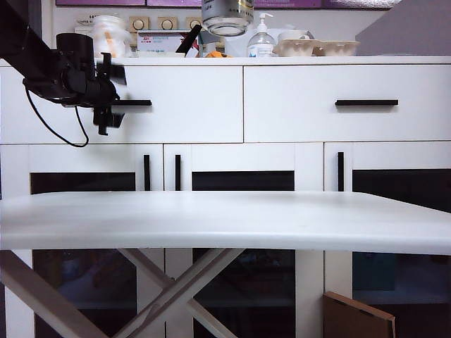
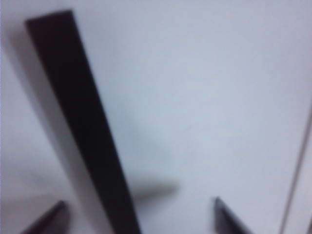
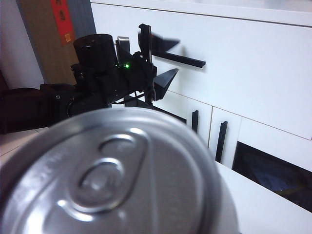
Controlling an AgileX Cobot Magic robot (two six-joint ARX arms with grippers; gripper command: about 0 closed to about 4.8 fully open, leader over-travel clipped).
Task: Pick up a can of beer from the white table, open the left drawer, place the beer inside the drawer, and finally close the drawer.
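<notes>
The step in hand is opening the left drawer (image 1: 141, 102). The left gripper (image 1: 107, 95) sits at its black handle (image 1: 134, 103), jaws spread either side of the bar — next they must pinch it and pull straight out. The right gripper, unseen itself, carries the can of beer (image 3: 112, 175) near that drawer; its grip cannot be told.

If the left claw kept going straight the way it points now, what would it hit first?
Most likely the black bar handle of the left drawer: the left claw stands open around it, the white drawer front just behind. Depth is blurred.
</notes>
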